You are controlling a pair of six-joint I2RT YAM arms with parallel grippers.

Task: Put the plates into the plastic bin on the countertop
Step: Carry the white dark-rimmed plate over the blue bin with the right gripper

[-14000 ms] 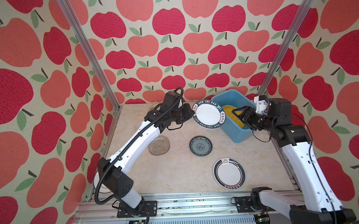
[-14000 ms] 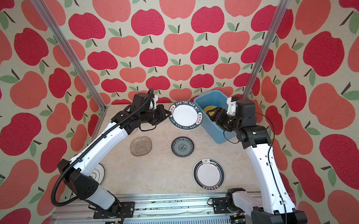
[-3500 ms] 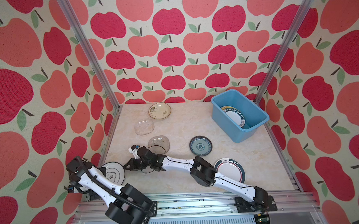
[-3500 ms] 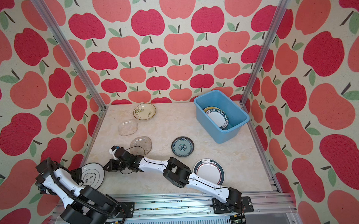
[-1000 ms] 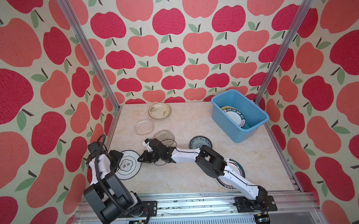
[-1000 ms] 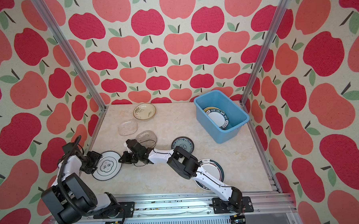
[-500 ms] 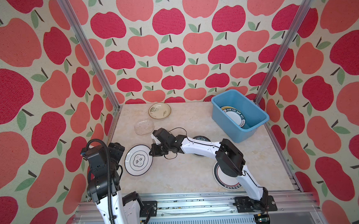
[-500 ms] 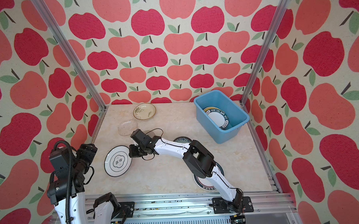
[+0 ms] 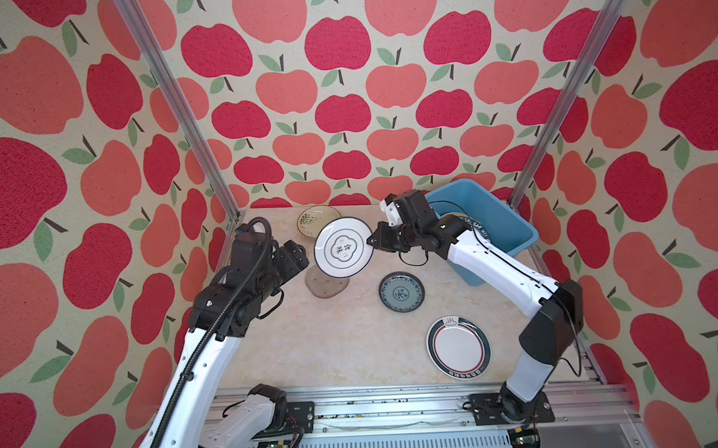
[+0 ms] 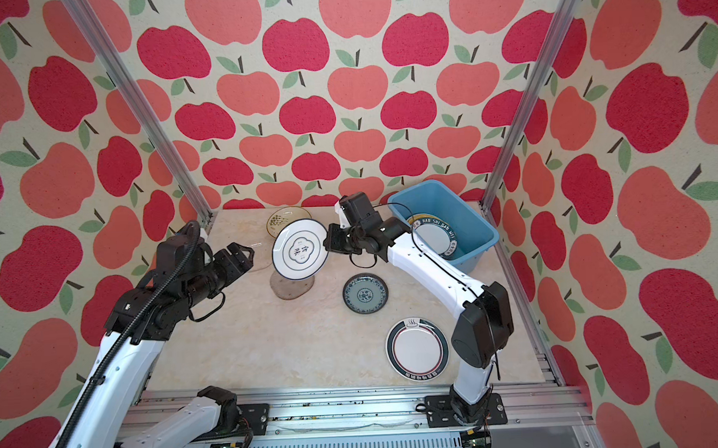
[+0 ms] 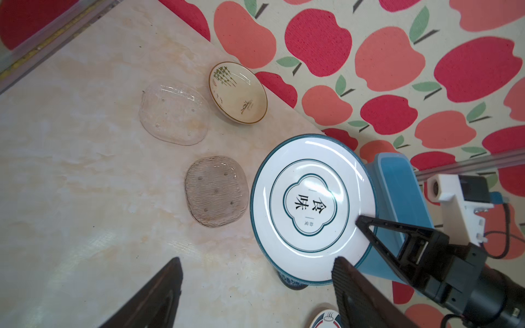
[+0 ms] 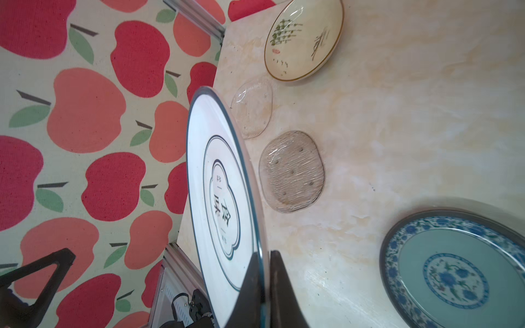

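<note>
White teal-rimmed plate: aloft over glass plates, rim clamped in right jaws. Left jaws: spread, empty. In bin: lettered plate showing. Left on counter: cream plate, blue-patterned plate, red-ringed plate, clear glass plate, smoky glass plate.

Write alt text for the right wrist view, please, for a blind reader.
The right gripper pinches the rim of a white dark-rimmed plate held above the countertop. On it lie a ribbed clear plate, a smoother clear plate, a cream plate with a plant drawing and a blue-patterned plate.
</note>
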